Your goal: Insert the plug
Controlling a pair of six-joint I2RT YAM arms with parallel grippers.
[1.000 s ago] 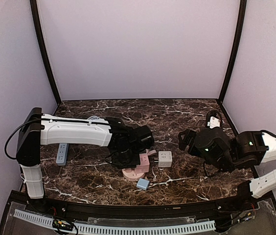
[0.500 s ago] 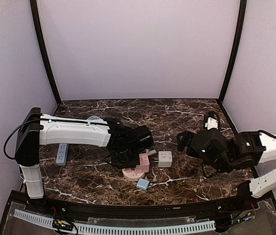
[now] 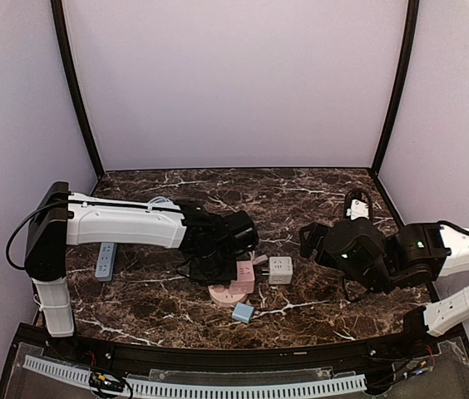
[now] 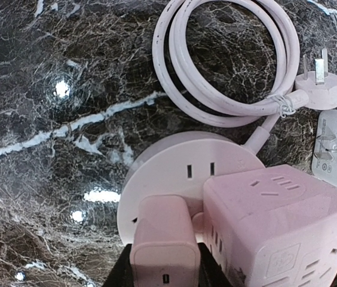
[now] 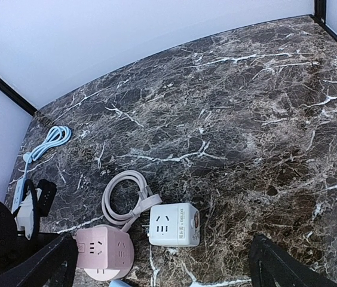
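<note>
The small, rounded pink charger plug (image 4: 165, 248) sits clamped in your left gripper (image 4: 165, 272). The gripper's black fingers (image 4: 120, 278) press on the plug's two sides. A small port on the plug's upper face looks toward the wrist camera.

The plug hangs over the edge of a round pink socket base (image 4: 180, 170). It is just beside a pink cube-shaped power block (image 4: 282, 221) that stands on the same base. The prongs are hidden, so you cannot tell whether they have entered the slots.

This cluster lies in the near middle of the dark marbled counter (image 3: 301, 195).

- **Far side of the base:** a coiled pink cable (image 4: 228, 60) rests on the counter. It ends in a flat-pinned pink wall plug (image 4: 319, 89).
- **Just right of the base:** a white cube adapter (image 3: 280, 270).
- **Nearer than the base:** a small light-blue adapter (image 3: 243, 312).
- **Left side, under your left arm:** a grey-blue power strip (image 3: 106, 260), with a light-blue cable (image 5: 46, 143) beyond it.

Your right gripper (image 5: 162, 251) hangs to the right of the white cube adapter without touching it. Its jaws are spread wide and hold nothing.
</note>
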